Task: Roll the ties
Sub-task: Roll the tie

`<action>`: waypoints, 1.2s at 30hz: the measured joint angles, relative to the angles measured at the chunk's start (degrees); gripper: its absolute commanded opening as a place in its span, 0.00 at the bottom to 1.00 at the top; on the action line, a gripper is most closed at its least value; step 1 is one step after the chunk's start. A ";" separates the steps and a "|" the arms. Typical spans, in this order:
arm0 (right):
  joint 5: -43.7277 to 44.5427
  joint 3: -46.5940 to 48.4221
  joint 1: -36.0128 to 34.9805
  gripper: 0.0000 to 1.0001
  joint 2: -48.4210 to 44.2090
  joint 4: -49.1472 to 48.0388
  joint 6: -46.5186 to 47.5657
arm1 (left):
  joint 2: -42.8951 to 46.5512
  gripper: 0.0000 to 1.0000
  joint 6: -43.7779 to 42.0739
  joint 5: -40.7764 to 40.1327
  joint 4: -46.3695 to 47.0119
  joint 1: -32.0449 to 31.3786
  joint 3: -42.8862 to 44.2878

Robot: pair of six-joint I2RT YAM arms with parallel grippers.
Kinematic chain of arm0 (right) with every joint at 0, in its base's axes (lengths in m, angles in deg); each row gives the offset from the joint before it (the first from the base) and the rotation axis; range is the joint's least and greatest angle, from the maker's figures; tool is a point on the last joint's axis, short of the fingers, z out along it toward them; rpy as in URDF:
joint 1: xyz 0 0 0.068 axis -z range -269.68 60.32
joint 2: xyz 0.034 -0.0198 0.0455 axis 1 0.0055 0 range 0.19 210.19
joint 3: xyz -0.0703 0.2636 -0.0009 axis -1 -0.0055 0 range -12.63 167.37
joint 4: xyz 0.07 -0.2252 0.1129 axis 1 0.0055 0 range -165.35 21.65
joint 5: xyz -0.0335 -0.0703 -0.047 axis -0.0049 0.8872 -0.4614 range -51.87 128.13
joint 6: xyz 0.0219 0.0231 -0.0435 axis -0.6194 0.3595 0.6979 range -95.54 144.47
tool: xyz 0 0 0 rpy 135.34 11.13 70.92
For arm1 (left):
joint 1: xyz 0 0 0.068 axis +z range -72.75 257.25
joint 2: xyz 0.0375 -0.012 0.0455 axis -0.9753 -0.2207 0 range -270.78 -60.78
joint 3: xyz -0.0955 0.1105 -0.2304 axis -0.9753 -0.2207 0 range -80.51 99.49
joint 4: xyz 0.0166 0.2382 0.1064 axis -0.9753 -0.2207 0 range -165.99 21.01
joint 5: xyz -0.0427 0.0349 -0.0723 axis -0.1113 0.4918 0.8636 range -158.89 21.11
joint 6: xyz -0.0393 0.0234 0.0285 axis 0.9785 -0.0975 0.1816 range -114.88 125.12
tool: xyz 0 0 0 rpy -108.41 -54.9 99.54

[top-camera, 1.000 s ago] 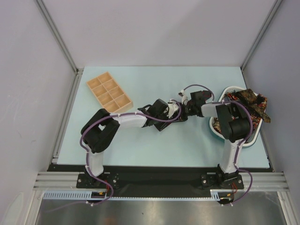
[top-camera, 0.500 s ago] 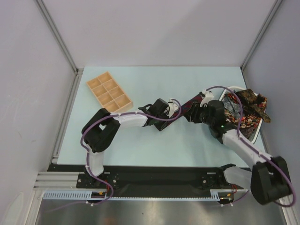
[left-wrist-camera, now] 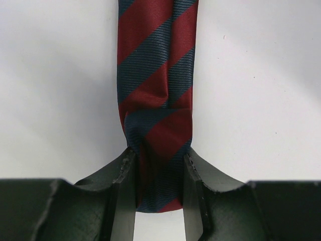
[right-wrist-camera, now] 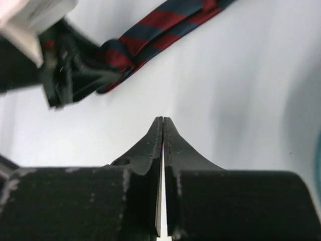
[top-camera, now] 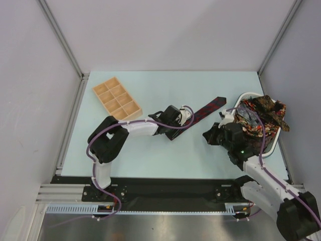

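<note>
striped tie [top-camera: 206,109] lies stretched flat on the worktop [top-camera: 165,155], its folded end pinched in the left tool [left-wrist-camera: 158,160], likely to anchor the roll's start; right tool [right-wrist-camera: 163,125] hovers nearby, pressed together, empty.

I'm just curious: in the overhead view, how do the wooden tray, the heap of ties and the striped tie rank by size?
Largest to smallest, as they look from above:
1. heap of ties, though it is partly hidden
2. wooden tray
3. striped tie, counting only the stretch that shows
</note>
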 measured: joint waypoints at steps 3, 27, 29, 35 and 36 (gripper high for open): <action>0.72 -1.95 -4.37 0.00 -5.55 1.31 1.55 | -0.07 0.32 0.04 -0.04 -0.20 0.00 0.15; 44.50 7.54 -63.14 0.25 17.29 -2.16 26.51 | -0.90 0.31 0.57 -0.17 -2.38 -0.02 1.88; 46.53 12.44 -63.58 0.25 24.59 -1.99 28.11 | -0.98 0.31 0.79 -0.20 -2.71 -0.02 2.12; 52.98 26.51 -63.67 0.37 43.23 2.91 31.41 | -2.64 0.30 2.25 -0.46 -6.47 0.00 5.27; 53.81 28.81 -63.34 0.43 45.86 3.85 31.80 | -3.04 0.30 2.56 -0.59 -7.41 0.00 6.05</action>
